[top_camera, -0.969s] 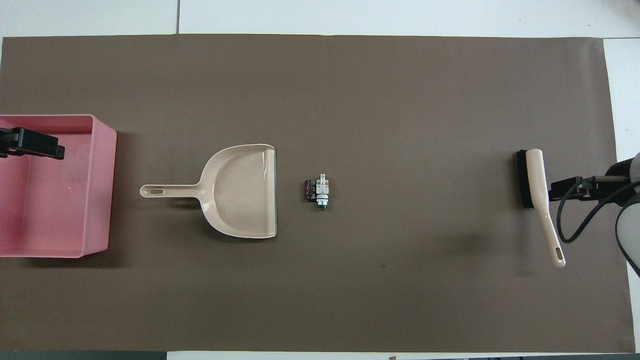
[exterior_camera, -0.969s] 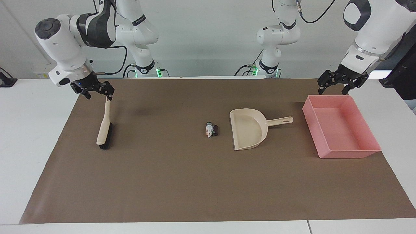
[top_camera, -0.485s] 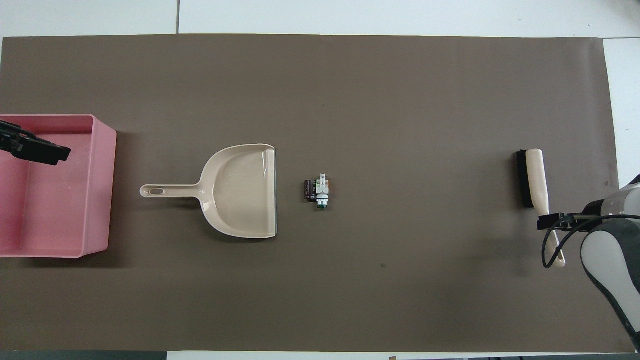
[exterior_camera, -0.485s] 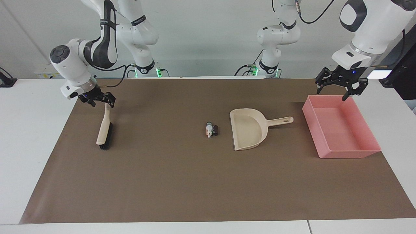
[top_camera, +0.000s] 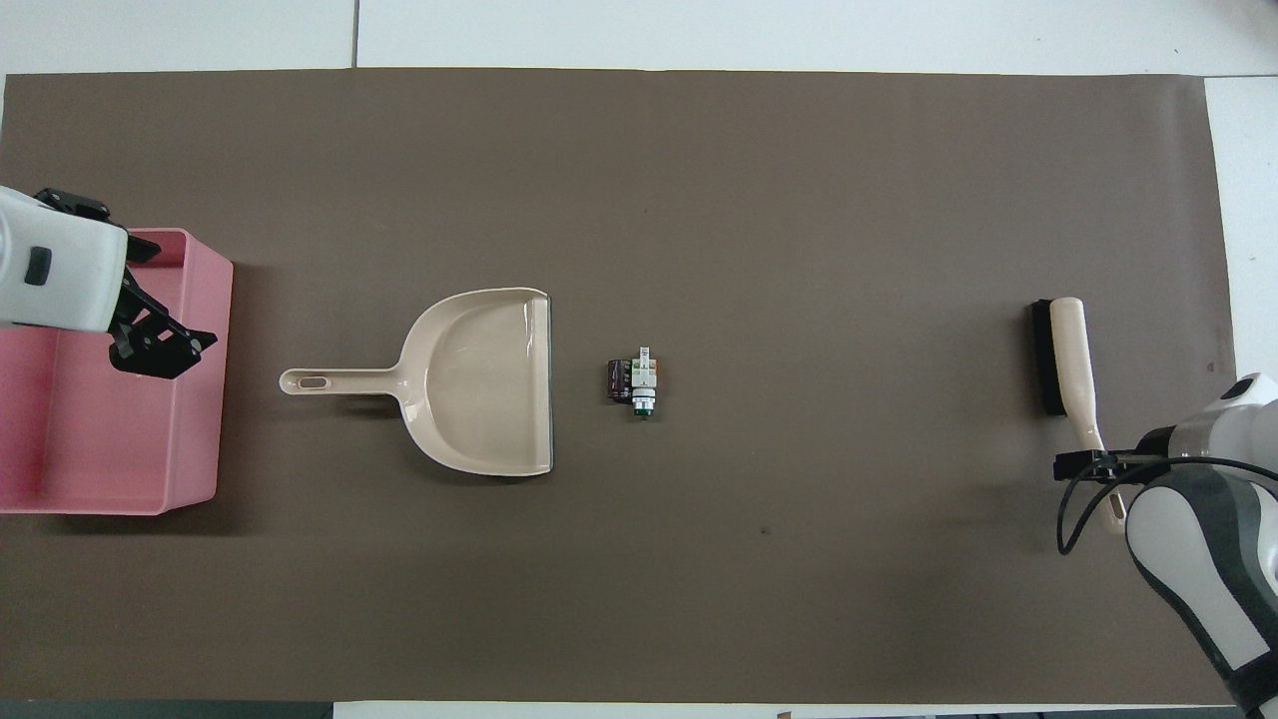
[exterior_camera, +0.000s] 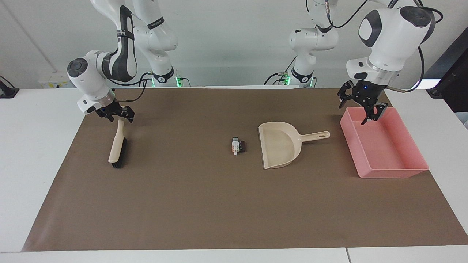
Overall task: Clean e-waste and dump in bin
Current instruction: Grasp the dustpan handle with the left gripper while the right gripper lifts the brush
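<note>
Spotter: Movement on both arms. Your right end effector [exterior_camera: 119, 116] has come down from a higher hover to the tip of the brush [exterior_camera: 117, 146] handle, at the right arm's end of the mat [exterior_camera: 204, 204]. Your left end effector [exterior_camera: 354, 114] has swung in from the bin's outer edge and now hangs over the corner of the bin [exterior_camera: 387, 171] closest to the dustpan [exterior_camera: 279, 144], spread wide and holding nothing.

Operator: Has the right one got the brush?

Spotter: Not yet. It sits right at the handle's end, but it has not closed on it. The brush head is flat on the mat where it was, so nothing is lifted yet.

Operator: And the e-waste?

Spotter: Untouched. The e-waste [exterior_camera: 238, 145] lies mid-mat, just beside the dustpan's open mouth, toward the right arm's end. My reading: you are at the pick-up stage (brush first, the dustpan handle likely next for the left arm), with sweeping and dumping all ahead.

Operator: Anything you can't see?

Spotter: From overhead, your right arm covers part of the brush handle and your left wrist covers part of the bin, which also runs off the frame's edge. The e-waste is too small to count its pieces with certainty.
</note>
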Robot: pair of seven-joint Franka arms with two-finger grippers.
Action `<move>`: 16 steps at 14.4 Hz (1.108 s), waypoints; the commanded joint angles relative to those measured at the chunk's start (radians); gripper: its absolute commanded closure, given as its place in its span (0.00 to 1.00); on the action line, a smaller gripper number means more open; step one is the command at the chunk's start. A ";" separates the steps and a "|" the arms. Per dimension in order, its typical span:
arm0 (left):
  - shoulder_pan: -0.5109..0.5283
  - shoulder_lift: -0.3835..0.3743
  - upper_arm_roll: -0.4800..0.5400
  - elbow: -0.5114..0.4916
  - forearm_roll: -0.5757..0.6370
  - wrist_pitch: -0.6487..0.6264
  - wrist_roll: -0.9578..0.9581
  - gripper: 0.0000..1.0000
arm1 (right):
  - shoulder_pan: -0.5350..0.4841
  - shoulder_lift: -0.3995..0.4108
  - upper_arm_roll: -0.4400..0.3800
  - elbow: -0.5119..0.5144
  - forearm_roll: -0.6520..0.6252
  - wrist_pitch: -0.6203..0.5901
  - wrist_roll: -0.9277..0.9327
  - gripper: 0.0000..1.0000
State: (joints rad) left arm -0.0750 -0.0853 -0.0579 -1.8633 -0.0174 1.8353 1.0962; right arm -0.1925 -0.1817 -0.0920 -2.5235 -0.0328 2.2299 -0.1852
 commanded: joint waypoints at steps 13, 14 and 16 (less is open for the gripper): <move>-0.149 0.093 0.010 -0.370 0.099 0.484 0.076 0.01 | -0.018 0.002 0.008 0.008 0.011 0.014 -0.056 0.56; -0.149 0.099 0.010 -0.376 0.099 0.496 0.076 0.01 | -0.018 0.002 0.008 0.008 0.011 0.016 -0.056 0.56; -0.149 0.099 0.009 -0.399 0.099 0.498 0.076 0.02 | -0.018 0.002 0.009 0.008 0.011 0.014 -0.056 0.62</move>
State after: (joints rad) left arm -0.2057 0.0258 -0.0594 -2.2260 0.0601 2.3013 1.1985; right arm -0.1926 -0.1817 -0.0920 -2.5195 -0.0328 2.2377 -0.2047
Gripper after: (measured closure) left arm 0.009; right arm 0.573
